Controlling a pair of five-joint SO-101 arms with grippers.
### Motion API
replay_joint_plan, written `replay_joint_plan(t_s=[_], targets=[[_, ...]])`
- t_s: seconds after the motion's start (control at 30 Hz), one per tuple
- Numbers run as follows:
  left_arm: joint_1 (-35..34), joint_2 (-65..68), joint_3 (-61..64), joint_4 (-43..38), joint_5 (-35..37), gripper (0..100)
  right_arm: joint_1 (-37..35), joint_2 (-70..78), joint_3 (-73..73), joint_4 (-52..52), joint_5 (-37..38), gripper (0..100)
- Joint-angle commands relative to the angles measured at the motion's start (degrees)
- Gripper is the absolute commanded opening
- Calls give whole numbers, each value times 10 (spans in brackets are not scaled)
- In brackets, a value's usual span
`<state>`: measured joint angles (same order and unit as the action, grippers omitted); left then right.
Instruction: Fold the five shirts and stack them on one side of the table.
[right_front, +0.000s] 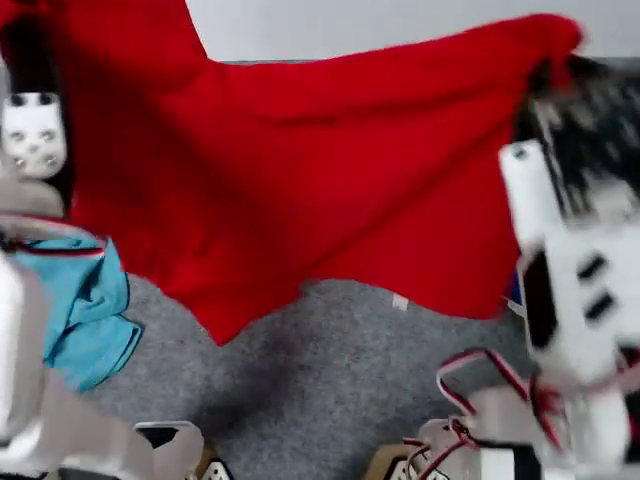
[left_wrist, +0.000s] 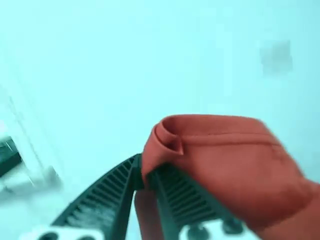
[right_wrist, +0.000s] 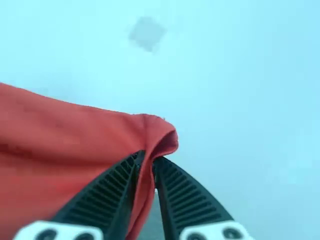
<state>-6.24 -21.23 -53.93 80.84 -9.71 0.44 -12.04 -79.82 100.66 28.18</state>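
A red shirt (right_front: 300, 170) hangs spread out in the air between the two arms, high over the grey table (right_front: 340, 390). My left gripper (left_wrist: 144, 175) is shut on one top corner of the red shirt (left_wrist: 225, 160), at the upper left of the high view. My right gripper (right_wrist: 149, 167) is shut on the other top corner of the red shirt (right_wrist: 65, 145), at the upper right of the high view. The shirt's lower edge droops to a point above the table's middle. A crumpled blue shirt (right_front: 85, 310) lies on the table at the left.
The right arm's white body (right_front: 570, 300) with red and white cables (right_front: 480, 390) fills the right side. The left arm's white base (right_front: 30, 400) stands at the lower left. Parts of the two arms sit at the table's front edge (right_front: 400, 460).
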Motion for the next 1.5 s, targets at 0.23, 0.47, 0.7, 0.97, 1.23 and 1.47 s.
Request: replay_joint_plan(t_s=[0.23, 0.47, 0.7, 0.97, 1.23, 1.47], targets=[[3, -12, -190, 33, -57, 6, 49, -218, 244, 22, 21, 10], [2, -12, -251, 181, -105, 6, 49, -379, 514, 15, 39, 11], [4, -6, -33, 195, -103, 6, 2, -415, 777, -109, 35, 11], [1, -7, 429, -48, -105, 6, -7, -412, 1094, -397, 39, 11], [4, 10, 748, -482, -105, 6, -6, -343, 1282, -725, 39, 10], [11, 85, 760, -672, -103, 6, -12, -162, 1259, -954, 36, 10]])
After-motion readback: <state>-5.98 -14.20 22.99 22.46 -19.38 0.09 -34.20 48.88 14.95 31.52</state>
